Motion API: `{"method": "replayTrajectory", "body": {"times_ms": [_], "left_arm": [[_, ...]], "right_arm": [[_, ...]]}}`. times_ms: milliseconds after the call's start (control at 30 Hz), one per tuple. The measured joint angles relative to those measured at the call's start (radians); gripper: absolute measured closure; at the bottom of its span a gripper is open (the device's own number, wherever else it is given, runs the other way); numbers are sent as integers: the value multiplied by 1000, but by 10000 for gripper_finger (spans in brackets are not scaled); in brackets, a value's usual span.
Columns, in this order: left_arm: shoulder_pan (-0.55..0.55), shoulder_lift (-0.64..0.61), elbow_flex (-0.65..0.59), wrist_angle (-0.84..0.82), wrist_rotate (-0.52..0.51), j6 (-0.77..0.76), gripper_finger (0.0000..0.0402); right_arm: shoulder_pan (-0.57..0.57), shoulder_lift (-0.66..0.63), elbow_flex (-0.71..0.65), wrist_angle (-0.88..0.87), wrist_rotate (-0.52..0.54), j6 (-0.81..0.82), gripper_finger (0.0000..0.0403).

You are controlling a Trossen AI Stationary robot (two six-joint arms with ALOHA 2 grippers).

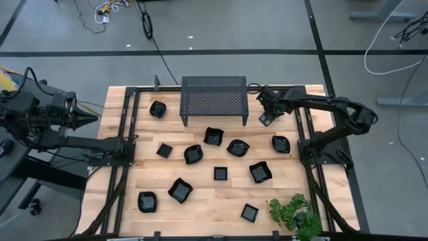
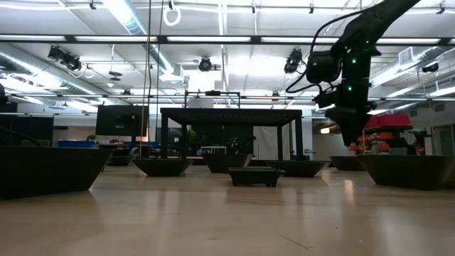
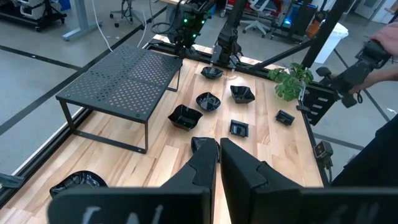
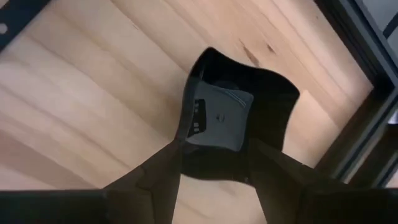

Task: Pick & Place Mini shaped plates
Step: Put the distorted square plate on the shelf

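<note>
Several small glossy black mini shaped plates lie scattered on the wooden table, each on its base. My right gripper is at the far right, beside the perforated black stand. It points down, open, just above one wavy-edged plate; its fingers stand over that plate's near side. In the low view the gripper hangs clear of the tabletop. In the high view the arm hides most of this plate. My left gripper waits shut and raised off the table's left edge, its fingers together.
The stand on legs takes up the far middle of the table. A black metal frame runs along both sides of the table. A green plant sits at the near right corner. Bare wood lies between the plates near the front edge.
</note>
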Motion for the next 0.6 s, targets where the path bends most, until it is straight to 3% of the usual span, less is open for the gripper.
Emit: {"method": "replayTrajectory", "body": {"times_ms": [367,600], "left_arm": [[0,0,0,0,0,0,376],[0,0,0,0,0,0,376]], "right_arm": [[0,48,0,50,-1,2,213],[0,10,0,33,-1,178,213]]}}
